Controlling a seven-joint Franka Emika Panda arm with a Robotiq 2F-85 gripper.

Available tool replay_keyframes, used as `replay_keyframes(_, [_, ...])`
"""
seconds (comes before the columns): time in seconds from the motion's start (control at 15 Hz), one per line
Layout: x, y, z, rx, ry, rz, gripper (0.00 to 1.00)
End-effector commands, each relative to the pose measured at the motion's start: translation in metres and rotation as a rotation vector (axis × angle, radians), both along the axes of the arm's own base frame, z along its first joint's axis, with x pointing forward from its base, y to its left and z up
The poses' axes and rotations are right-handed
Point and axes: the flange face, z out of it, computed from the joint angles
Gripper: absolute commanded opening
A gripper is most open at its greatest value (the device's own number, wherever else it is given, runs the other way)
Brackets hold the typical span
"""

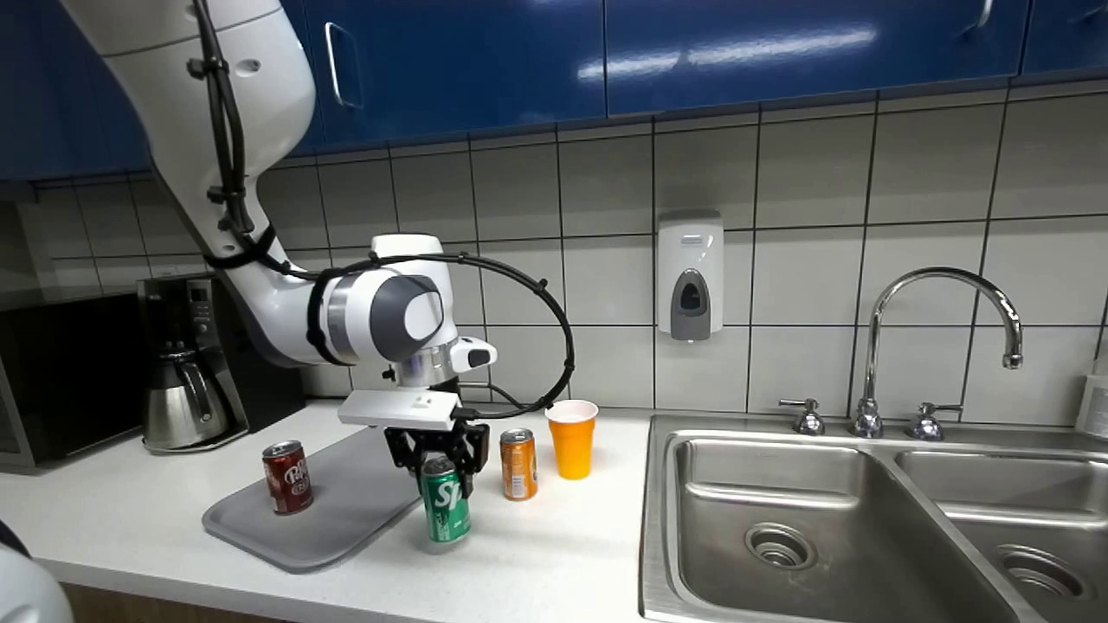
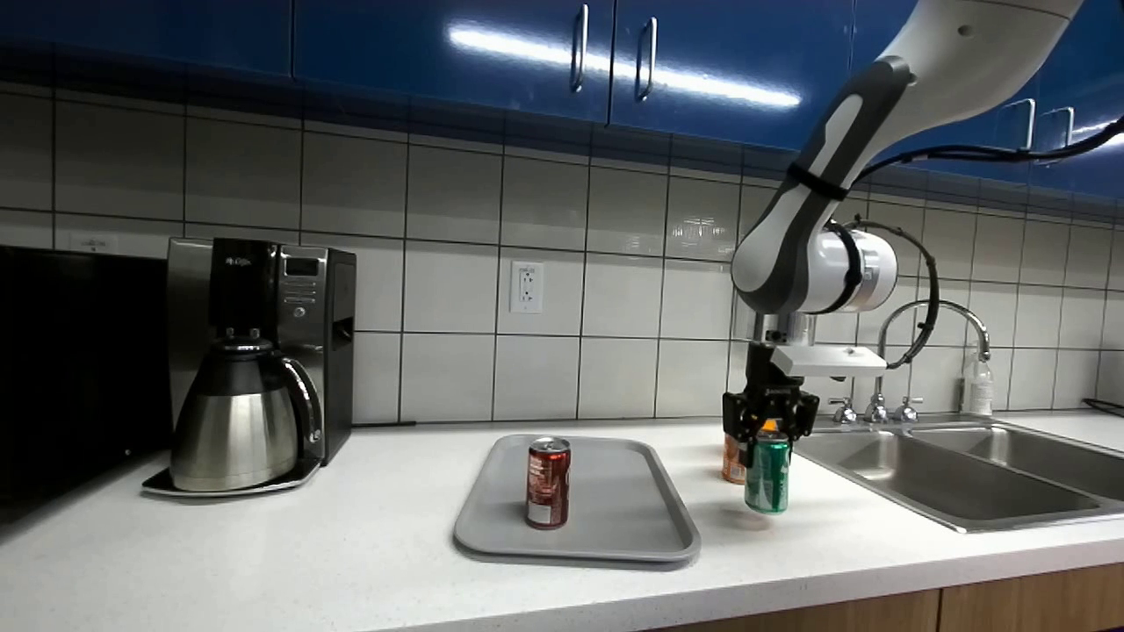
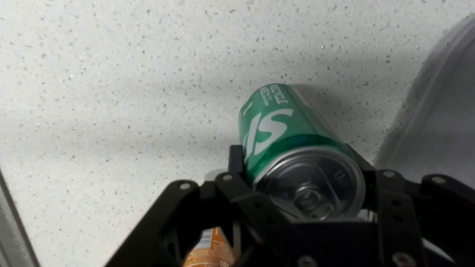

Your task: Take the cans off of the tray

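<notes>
My gripper (image 1: 447, 481) is shut on the green can (image 1: 447, 512), one finger on each side of its upper part. In the wrist view the can's silver lid (image 3: 310, 185) faces the camera, between the fingers. The can is upright, outside the tray (image 2: 619, 500), beside its sink-side edge; its base is at or just above the counter, I cannot tell which. A dark red can (image 2: 548, 484) stands upright on the grey tray. On the counter behind the gripper stands the orange can (image 1: 518, 465), partly hidden by the gripper in an exterior view (image 2: 734, 458).
Close behind the orange can is a yellow-orange cup (image 1: 572, 439). The double sink (image 1: 662, 519) with its tall faucet (image 1: 874, 346) lies past the held can. A coffee maker (image 2: 303, 351) with a steel carafe (image 2: 237, 430) stands beyond the tray's other side. Blue cabinets (image 1: 467, 61) hang overhead.
</notes>
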Motion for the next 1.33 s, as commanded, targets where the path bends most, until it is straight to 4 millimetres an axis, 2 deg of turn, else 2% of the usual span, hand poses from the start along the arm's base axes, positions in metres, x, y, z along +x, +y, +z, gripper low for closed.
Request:
replay_keyframes(0.0, [0.000, -0.005, 0.003, 0.021, -0.012, -0.027, 0.38])
replay_keyframes(0.6, [0.002, -0.005, -0.003, 0.032, 0.003, -0.041, 0.38])
replay_keyframes(0.67, [0.002, -0.005, -0.004, 0.032, 0.006, -0.042, 0.57])
replay_keyframes(0.73, [0.002, -0.004, -0.005, 0.032, 0.008, -0.042, 0.88])
replay_keyframes(0.8, [0.002, -0.004, -0.005, 0.034, 0.010, -0.042, 0.90])
replay_keyframes(0.93, [0.002, -0.003, -0.004, 0.036, 0.007, -0.044, 1.00])
replay_keyframes(1.27, [0.003, -0.001, 0.011, 0.030, -0.042, -0.038, 1.00])
